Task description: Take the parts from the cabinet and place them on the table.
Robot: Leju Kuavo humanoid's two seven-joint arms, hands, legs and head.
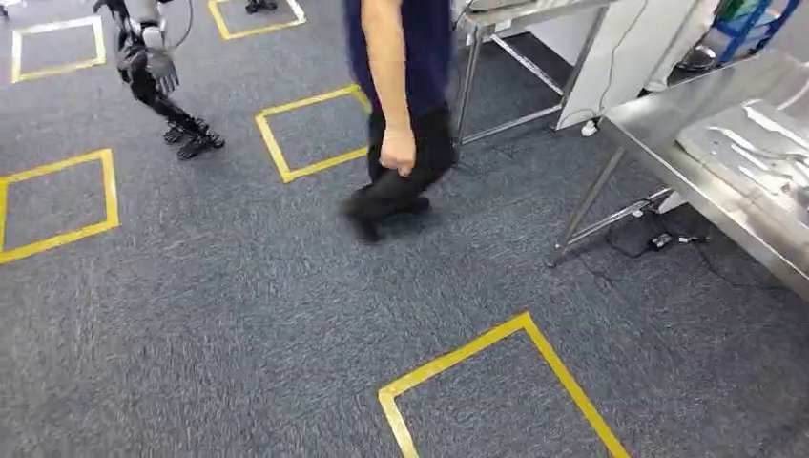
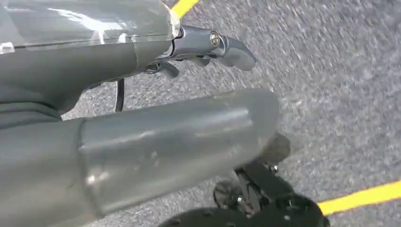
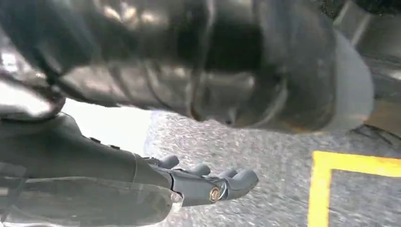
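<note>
Both arms hang toward the carpet because the robot is walking, the left hand [image 2: 208,49] and right hand [image 3: 203,182] loosely spread and empty (no parts or cabinet visible), with the steel tabletop [image 1: 668,143] ahead beside a person [image 1: 401,105].

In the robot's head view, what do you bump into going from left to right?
Yellow square on the floor → another robot → person walking → shiny metal table.
</note>
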